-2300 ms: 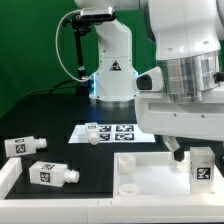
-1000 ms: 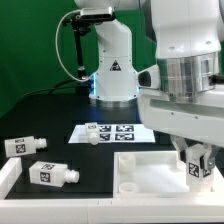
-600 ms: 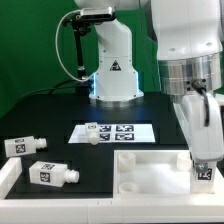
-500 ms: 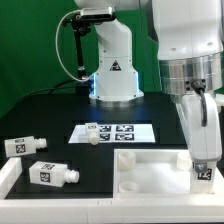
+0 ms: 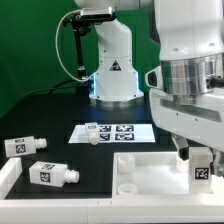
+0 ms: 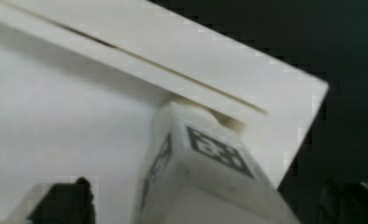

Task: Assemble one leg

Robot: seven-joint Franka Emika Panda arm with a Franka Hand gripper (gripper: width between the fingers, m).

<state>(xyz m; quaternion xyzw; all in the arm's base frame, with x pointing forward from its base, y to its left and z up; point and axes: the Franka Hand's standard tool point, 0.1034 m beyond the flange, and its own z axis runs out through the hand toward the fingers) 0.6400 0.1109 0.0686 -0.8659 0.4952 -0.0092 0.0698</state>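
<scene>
Exterior view shows the arm's bulk hanging over the tabletop (image 5: 150, 165)'s near corner on that view's right, with a leg (image 5: 201, 166) standing upright there, tag outward, just under the gripper (image 5: 193, 153); two more legs (image 5: 53, 172) (image 5: 21, 147) lie on their sides well apart on the left, a fourth (image 5: 93, 137) by the marker board (image 5: 113, 131). Wrist view alone shows the upright leg (image 6: 202, 165) close against the tabletop's raised rim (image 6: 216, 92), dark fingertips (image 6: 64, 200) at either side; whether they clamp it I cannot tell.
</scene>
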